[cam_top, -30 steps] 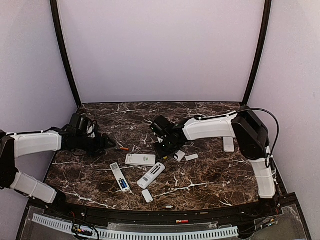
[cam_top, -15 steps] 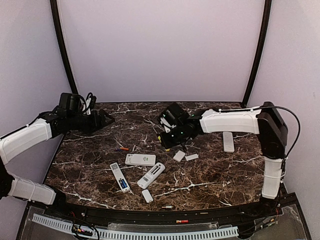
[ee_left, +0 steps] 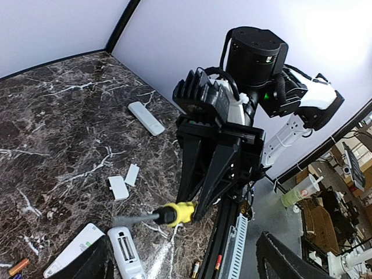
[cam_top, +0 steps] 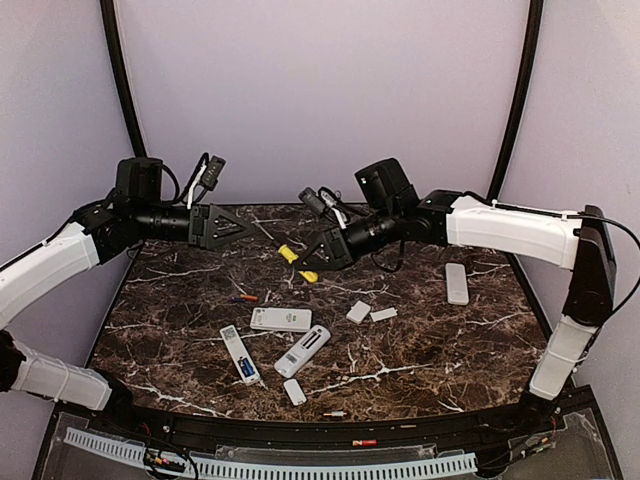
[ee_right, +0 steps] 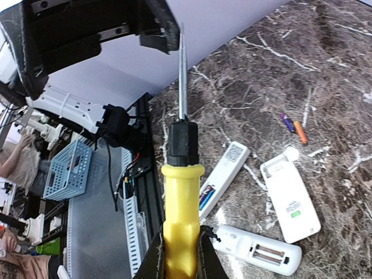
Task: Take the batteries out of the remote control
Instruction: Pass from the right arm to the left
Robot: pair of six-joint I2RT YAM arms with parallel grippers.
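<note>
My right gripper (cam_top: 318, 252) is shut on the yellow handle of a screwdriver (cam_top: 297, 259) and holds it in the air over the back of the table, shaft towards my left gripper (cam_top: 228, 228). The left gripper is open and empty, also raised, facing the screwdriver tip. In the right wrist view the handle (ee_right: 181, 215) sits between my jaws. A white remote (cam_top: 239, 353) lies face down with a blue battery (cam_top: 245, 367) in its open bay. Another remote (cam_top: 303, 350) shows an empty bay (ee_right: 267, 254). Orange and purple batteries (cam_top: 243, 297) lie loose on the table.
A third remote (cam_top: 280, 319) lies mid-table and a fourth (cam_top: 456, 283) at the right. Small white covers (cam_top: 358, 312) (cam_top: 383, 314) (cam_top: 294, 391) lie on the marble. One battery (cam_top: 335, 413) rests near the front edge. Walls close the back and sides.
Both arms rose from the table. My right gripper lifted the screwdriver up and back. My left gripper swung up and back, now pointing right at the screwdriver.
</note>
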